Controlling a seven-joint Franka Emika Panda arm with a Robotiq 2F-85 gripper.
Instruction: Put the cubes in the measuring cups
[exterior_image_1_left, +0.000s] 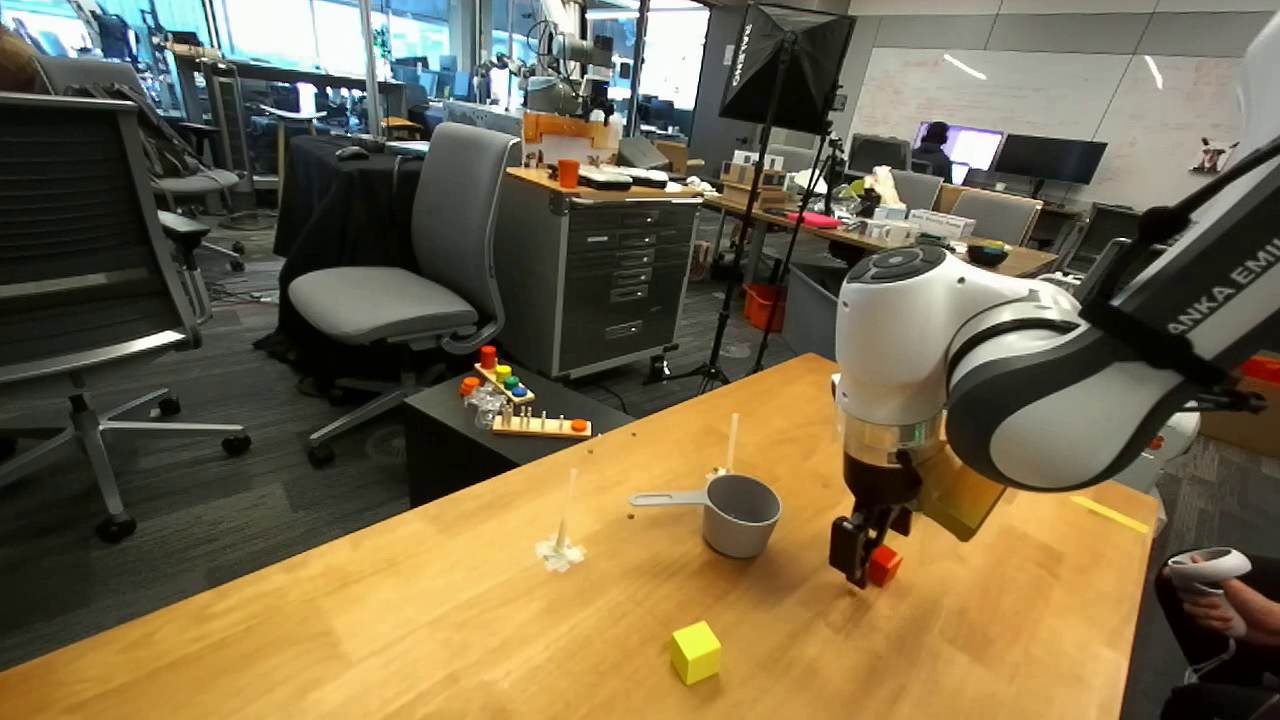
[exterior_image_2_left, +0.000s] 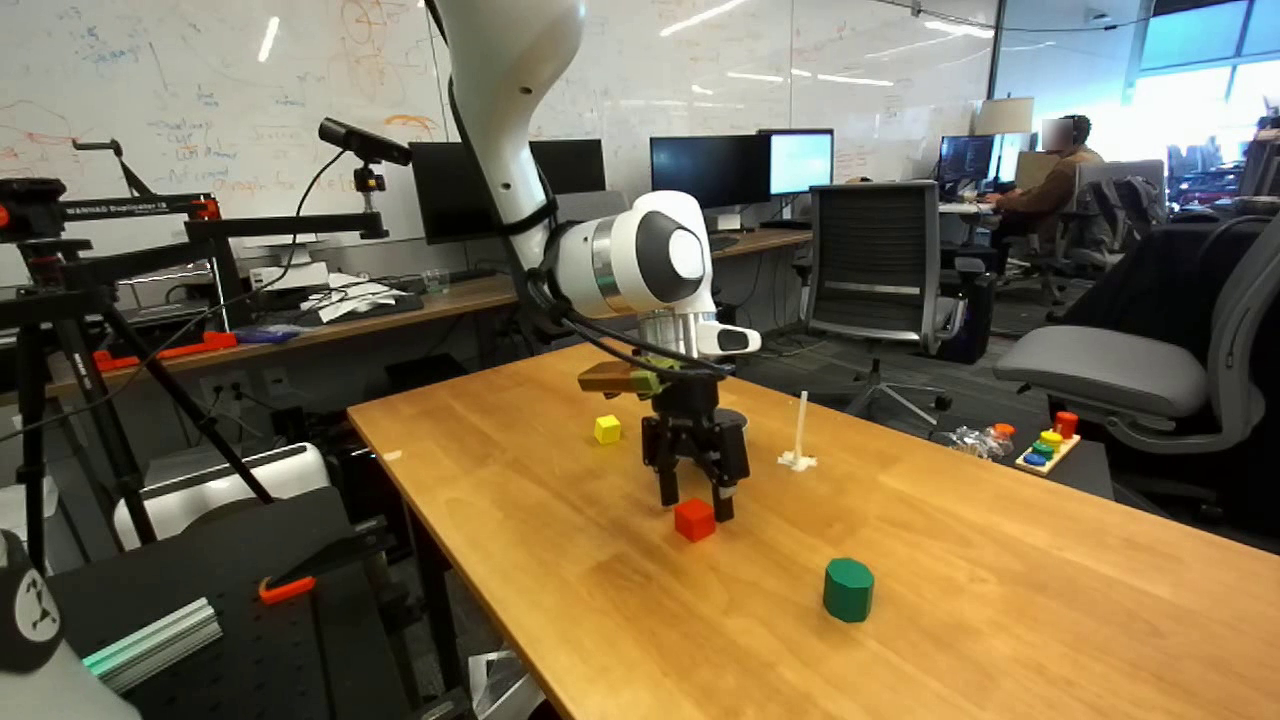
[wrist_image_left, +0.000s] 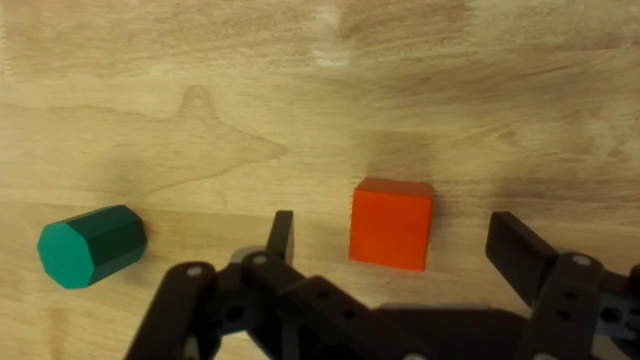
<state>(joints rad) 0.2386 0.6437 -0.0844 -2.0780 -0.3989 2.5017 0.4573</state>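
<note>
The red cube (exterior_image_1_left: 884, 565) (exterior_image_2_left: 695, 520) (wrist_image_left: 390, 227) rests on the wooden table. My gripper (wrist_image_left: 392, 231) is low over it and open, one finger (wrist_image_left: 520, 255) on each side, with gaps between cube and pads. A yellow cube (exterior_image_1_left: 696, 653) (exterior_image_2_left: 607, 430) sits apart on the table. The green block (exterior_image_2_left: 848, 590) (wrist_image_left: 92, 247), eight-sided rather than cubic, stands left of the jaws in the wrist view. A grey measuring cup (exterior_image_1_left: 740, 515) with a straight handle stands upright on the table; in an exterior view the gripper mostly hides this cup (exterior_image_2_left: 733, 418).
Two thin white sticks rise from the table, a nearer stick (exterior_image_1_left: 562, 515) with a white blob at its base and a farther stick (exterior_image_1_left: 733, 445) behind the cup handle. A yellow tape strip (exterior_image_1_left: 1110, 513) lies near a table edge. A black side table (exterior_image_1_left: 450, 440) carries toys.
</note>
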